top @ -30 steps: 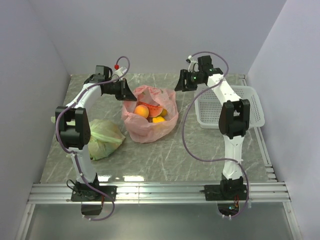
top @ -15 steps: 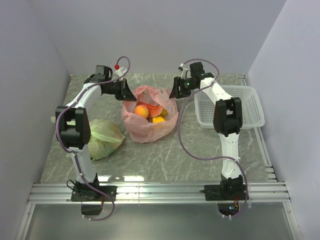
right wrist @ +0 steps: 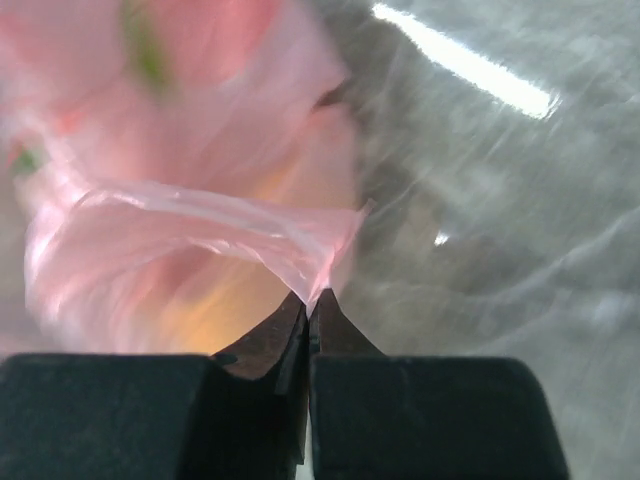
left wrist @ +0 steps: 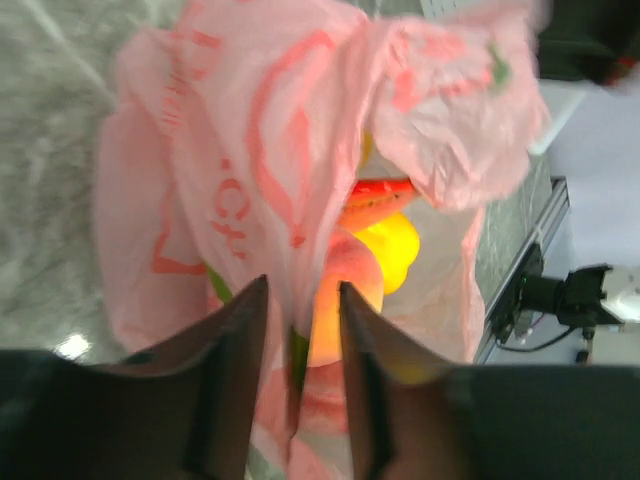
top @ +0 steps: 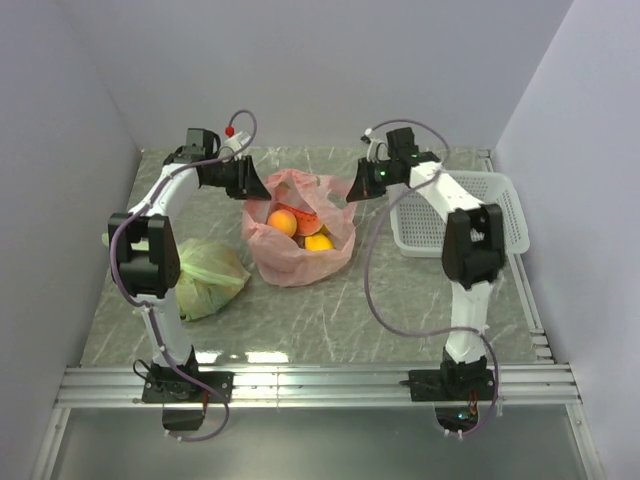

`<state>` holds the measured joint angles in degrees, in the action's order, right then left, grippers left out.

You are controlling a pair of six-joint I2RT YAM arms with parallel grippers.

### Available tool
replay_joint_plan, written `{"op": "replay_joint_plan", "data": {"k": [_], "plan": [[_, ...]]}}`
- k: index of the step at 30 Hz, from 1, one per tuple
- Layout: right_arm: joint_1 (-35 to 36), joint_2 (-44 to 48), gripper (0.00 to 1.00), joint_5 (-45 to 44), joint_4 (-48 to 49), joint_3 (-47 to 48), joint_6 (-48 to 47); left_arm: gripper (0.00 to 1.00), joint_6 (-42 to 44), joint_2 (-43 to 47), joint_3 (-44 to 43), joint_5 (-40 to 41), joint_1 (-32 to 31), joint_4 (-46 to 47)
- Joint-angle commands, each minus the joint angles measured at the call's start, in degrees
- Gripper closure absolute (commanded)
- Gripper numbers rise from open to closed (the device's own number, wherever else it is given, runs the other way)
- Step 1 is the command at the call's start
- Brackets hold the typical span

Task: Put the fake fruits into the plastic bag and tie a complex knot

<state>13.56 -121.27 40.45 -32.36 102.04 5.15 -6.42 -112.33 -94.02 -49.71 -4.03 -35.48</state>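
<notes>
The plastic bag sits in the middle of the table, mouth up and open, with the fake fruits already down in its belly. We make out a peach-orange one, a yellow one and something red, and we see none lying loose outside. So we judge the filling done and the tying not yet begun, since the rim is spread wide and nothing is twisted together. That would explain why both arms stand at the bag's far rim, one on each side, placed to gather the handles. The right gripper is closed tight on a corner of the pink film, holding that side up and taut. The left gripper has its jaws partly apart, and a fold of the bag hangs in the gap, not pinched as far as we can tell. Further out, a pale green bag lies by the left arm and a white basket stands to the right, both apart from the work
</notes>
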Motion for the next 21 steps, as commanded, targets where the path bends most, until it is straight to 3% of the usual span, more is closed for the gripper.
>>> {"op": "replay_joint_plan", "data": {"k": [1,5,6,7,8,13,18,21], "plan": [[-0.2,17.62,1.0,0.95,5.54,-6.57,1.7,0.58,1.4,3.96,-3.89,-0.56,3.32,-0.81],[1.02,26.6,1.0,-1.86,5.56,-13.26,4.26,0.45,5.52,7.03,-6.52,-1.7,6.31,-6.41],[1.64,28.44,1.0,-2.73,4.42,-14.14,4.61,0.34,9.63,8.69,-7.75,-2.22,6.75,-8.01],[1.73,29.24,1.0,-3.44,4.06,-14.76,4.87,0.33,10.88,9.75,-8.02,-2.23,6.93,-9.15],[1.82,30.12,1.0,-4.14,3.71,-15.29,5.31,0.23,12.55,10.98,-8.11,-2.4,7.37,-10.82],[2.34,33.73,1.0,-8.09,2.04,-17.57,6.1,0.2,27.4,21.7,-2.24,-2.06,8.16,-22.23],[2.7,36.37,1.0,-10.12,1.6,-20.12,3.21,0.18,35.15,33.29,11.71,1.37,8.16,-23.58],[2.96,36.72,1.0,-9.86,1.51,-21.18,2.15,0.14,40.74,38.31,16.74,-0.55,8.16,-24.45]]}}
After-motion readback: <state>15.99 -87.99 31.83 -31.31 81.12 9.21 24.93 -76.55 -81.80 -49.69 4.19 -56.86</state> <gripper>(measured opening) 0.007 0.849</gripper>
